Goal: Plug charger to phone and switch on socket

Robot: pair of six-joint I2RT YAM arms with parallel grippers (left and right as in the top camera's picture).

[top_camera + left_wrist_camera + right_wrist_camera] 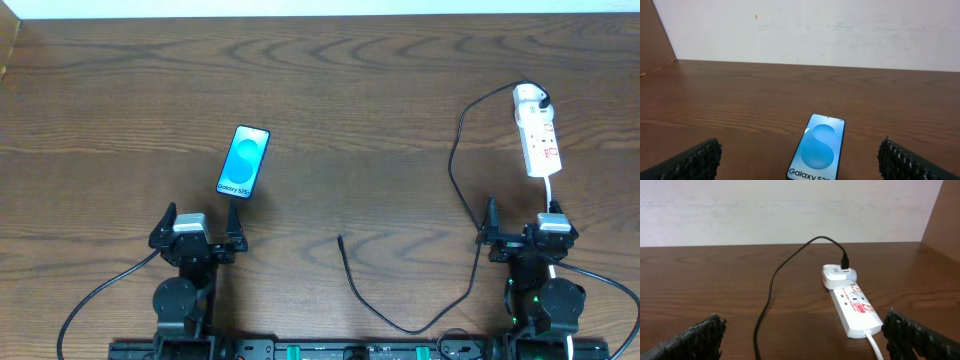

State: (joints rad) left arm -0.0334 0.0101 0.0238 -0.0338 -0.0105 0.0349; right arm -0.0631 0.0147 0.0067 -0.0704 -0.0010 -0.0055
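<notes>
The phone (244,161) lies flat on the wooden table, blue screen up, just beyond my left gripper (199,236), which is open and empty; it also shows in the left wrist view (818,149) between the fingers (800,162). The socket (537,142), a white power strip with red markings, lies at the right, just beyond my open, empty right gripper (522,233). The strip shows in the right wrist view (852,307) ahead of the fingers (805,340). The charger cable (455,170) runs from the white plug block (529,98) down to a free tip (340,238) at table centre.
The wooden table (350,90) spreads in all directions, with a pale wall behind it. A white cord (551,190) leaves the strip's near end toward the right arm. A cable loop (420,325) lies near the front edge.
</notes>
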